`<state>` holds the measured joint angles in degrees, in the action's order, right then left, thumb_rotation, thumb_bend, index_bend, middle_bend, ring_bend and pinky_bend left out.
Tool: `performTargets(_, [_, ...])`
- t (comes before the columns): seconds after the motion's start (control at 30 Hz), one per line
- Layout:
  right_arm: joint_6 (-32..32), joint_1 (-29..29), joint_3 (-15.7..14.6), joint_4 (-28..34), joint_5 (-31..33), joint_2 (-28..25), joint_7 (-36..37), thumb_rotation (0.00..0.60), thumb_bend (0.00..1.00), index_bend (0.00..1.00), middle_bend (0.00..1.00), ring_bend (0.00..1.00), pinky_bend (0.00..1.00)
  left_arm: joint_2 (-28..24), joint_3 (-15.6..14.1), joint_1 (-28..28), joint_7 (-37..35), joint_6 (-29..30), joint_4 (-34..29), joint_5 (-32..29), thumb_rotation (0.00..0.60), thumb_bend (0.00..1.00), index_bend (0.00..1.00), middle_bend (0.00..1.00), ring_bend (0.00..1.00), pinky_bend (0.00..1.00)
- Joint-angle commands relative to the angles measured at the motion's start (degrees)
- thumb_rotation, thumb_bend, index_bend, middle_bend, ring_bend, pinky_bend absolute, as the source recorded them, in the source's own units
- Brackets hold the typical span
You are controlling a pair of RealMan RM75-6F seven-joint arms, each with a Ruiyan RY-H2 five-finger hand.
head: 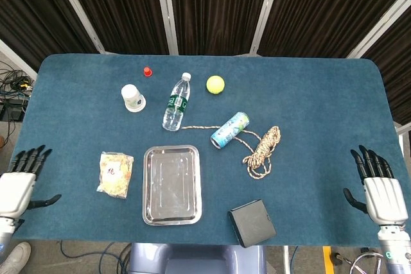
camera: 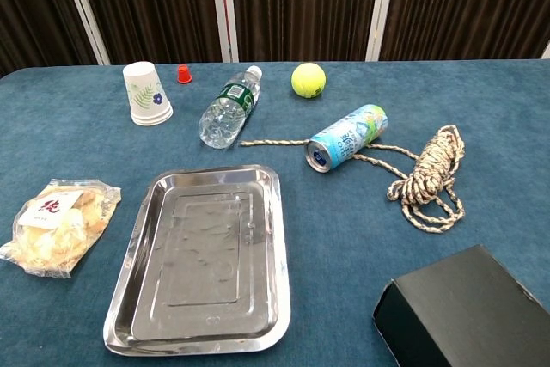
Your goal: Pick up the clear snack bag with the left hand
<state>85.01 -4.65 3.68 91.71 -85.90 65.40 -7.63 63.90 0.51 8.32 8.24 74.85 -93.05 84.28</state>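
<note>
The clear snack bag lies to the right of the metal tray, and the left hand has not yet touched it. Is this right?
Not quite: the clear snack bag lies to the left of the metal tray, as the head view shows. The left hand has indeed not touched it.

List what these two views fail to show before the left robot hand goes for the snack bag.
- Left robot hand: head view only, partly cut by the left edge; outside the chest view.
- Right robot hand: outside the chest view too.
- Snack bag label: print too small to read.
- Black box: cut by the chest view's bottom edge.
</note>
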Motion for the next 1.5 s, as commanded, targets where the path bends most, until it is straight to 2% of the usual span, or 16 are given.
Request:
performTargets(0.03, [0.0,0.0,0.0,0.1,-0.2,0.0,0.1,0.6,0.3,0.0,0.0,0.0,0.11,0.6,0.1,4.6,6.8,-8.9,-1.4,-5.2,0.6,0.05,0.0,0.0,0.0,0.0])
performTargets(0.23, [-0.1,-0.1,0.0,-0.2,-0.1,0.0,0.5,0.6,0.3,0.0,0.0,0.0,0.11,4.3,1.3,8.5,14.3,-13.4,-1.9,-9.3,0.6,0.06,0.0,0.0,0.0,0.02])
performTargets(0.6, [-0.2,-0.1,-0.1,-0.2,-0.2,-0.2,1.0,0.6,0.3,0.0,0.0,0.0,0.11,12.6,3.5,13.6,23.3,-16.8,-0.4,-17.9,0.6,0.06,0.0,0.0,0.0,0.02])
performTargets(0.67, [-0.2,-0.1,-0.1,-0.1,-0.2,-0.2,1.0,0.6,0.3,0.0,0.0,0.0,0.11,14.2,3.7,14.4,24.6,-17.1,0.3,-19.6,0.6,0.08,0.04,0.01,0.01,0.03])
performTargets(0.77, [-0.3,-0.1,-0.1,0.0,-0.1,-0.3,1.1,0.6,0.3,0.0,0.0,0.0,0.11,16.3,4.1,15.1,25.7,-16.5,1.2,-21.2,0.6,0.17,0.22,0.18,0.15,0.23])
performTargets(0.83, [-0.4,-0.1,-0.1,0.0,-0.1,-0.4,1.4,0.6,0.3,0.0,0.0,0.0,0.11,18.0,4.0,15.2,26.6,-14.7,2.3,-21.1,0.6,0.24,0.35,0.35,0.29,0.39])
performTargets(0.93, [-0.6,-0.1,-0.2,0.2,0.0,-0.5,1.9,0.6,0.3,0.0,0.0,0.0,0.11,19.6,3.7,15.2,27.8,-12.7,3.9,-20.5,0.6,0.31,0.54,0.55,0.48,0.55])
performTargets(1.03, [-0.7,-0.1,-0.2,0.3,0.0,-0.6,1.9,0.6,0.3,0.0,0.0,0.0,0.11,20.6,3.6,14.7,27.3,-10.6,4.9,-19.6,0.6,0.35,0.63,0.64,0.57,0.63])
performTargets(1.2, [-0.6,-0.1,-0.2,0.4,0.0,-0.7,1.9,0.6,0.3,0.0,0.0,0.0,0.11,17.9,2.6,13.9,25.5,-8.4,3.2,-16.5,0.6,0.35,0.64,0.65,0.59,0.64])
performTargets(1.37, [-0.7,-0.1,-0.2,0.4,0.1,-0.6,1.7,0.6,0.3,0.0,0.0,0.0,0.11,10.1,2.0,12.7,23.0,-5.1,-4.3,-12.0,0.6,0.34,0.63,0.65,0.59,0.63])
performTargets(1.5, [-0.6,-0.2,-0.3,0.6,-0.2,-0.4,1.1,0.6,0.3,0.0,0.0,0.0,0.11,5.2,2.7,12.7,21.2,-3.3,-11.0,-9.2,0.6,0.34,0.62,0.64,0.58,0.63])
